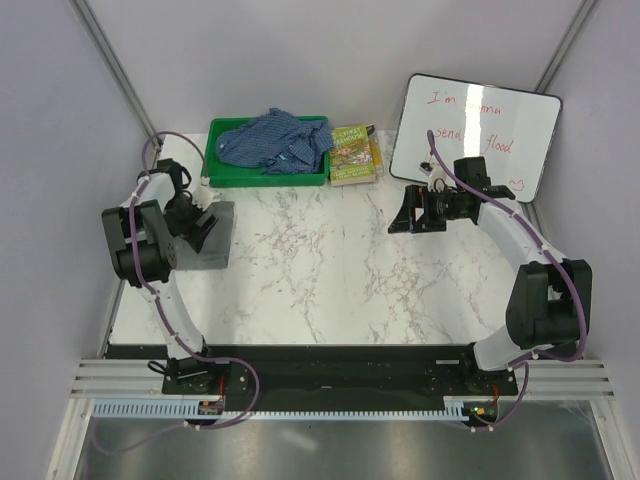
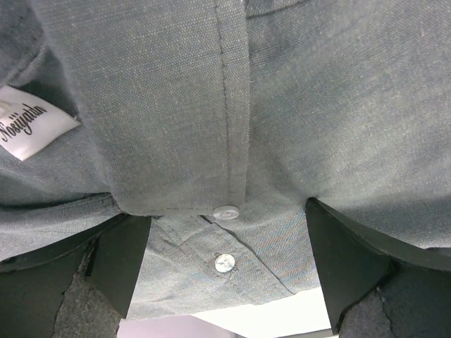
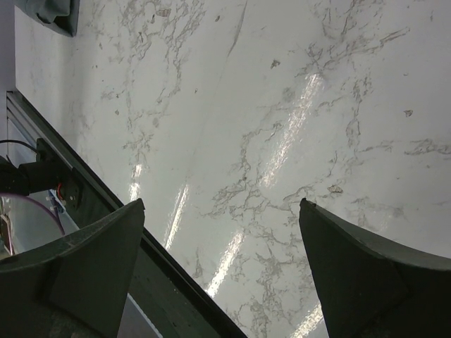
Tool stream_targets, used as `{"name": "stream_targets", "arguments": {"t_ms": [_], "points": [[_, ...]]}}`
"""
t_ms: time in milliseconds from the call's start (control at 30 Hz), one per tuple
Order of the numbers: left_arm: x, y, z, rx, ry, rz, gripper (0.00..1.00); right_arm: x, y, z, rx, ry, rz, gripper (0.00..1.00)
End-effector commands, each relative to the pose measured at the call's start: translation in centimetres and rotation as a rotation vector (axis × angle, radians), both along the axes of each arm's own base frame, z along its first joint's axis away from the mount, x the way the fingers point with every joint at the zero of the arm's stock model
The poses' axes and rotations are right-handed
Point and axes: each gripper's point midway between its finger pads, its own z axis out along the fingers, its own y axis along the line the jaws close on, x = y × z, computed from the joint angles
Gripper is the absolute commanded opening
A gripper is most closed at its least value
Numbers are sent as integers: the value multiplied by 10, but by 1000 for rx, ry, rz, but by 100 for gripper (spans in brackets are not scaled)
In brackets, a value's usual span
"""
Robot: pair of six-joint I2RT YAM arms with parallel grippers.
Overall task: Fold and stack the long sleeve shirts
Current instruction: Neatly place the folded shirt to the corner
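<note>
The grey shirt (image 1: 207, 243) lies folded in a small block at the table's left edge. In the left wrist view it (image 2: 232, 105) fills the frame, showing its button placket, two white buttons and a white neck label. My left gripper (image 1: 203, 224) (image 2: 227, 271) is right over it, jaws wide open, with cloth spanning the gap between the fingers. The blue check shirt (image 1: 275, 141) lies crumpled in the green bin (image 1: 222, 175) at the back. My right gripper (image 1: 406, 214) (image 3: 222, 264) is open and empty, hovering over bare marble at the right.
A paperback book (image 1: 352, 153) lies right of the green bin. A whiteboard (image 1: 476, 135) with red writing leans at the back right. The table's near edge and black rail (image 3: 106, 211) show in the right wrist view. Walls close in on both sides.
</note>
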Motion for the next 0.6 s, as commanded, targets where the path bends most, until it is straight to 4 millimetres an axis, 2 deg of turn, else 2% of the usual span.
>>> {"name": "stream_targets", "arguments": {"t_ms": [0,167,267,367,400,433,467,500,533,567], "points": [[-29,1,-42,-88,148,99,99,7,1,16,10,-53,21,98],[-30,5,-40,-72,151,65,99,8,2,15,14,-50,24,98],[-26,6,-30,-66,120,56,99,8,3,17,25,-49,29,98],[2,18,10,7,1,46,99,11,4,27,38,-69,32,98],[16,22,29,41,-54,32,99,15,5,37,42,-96,37,98],[47,33,75,96,-185,28,99,16,5,42,39,-105,39,98],[62,36,105,126,-257,32,99,19,5,47,36,-120,44,98],[66,32,130,117,-284,36,99,23,4,51,31,-131,42,98],[93,28,192,105,-444,33,99,27,4,64,23,-166,55,98],[97,24,217,98,-490,43,99,30,4,71,25,-179,57,98]]}}
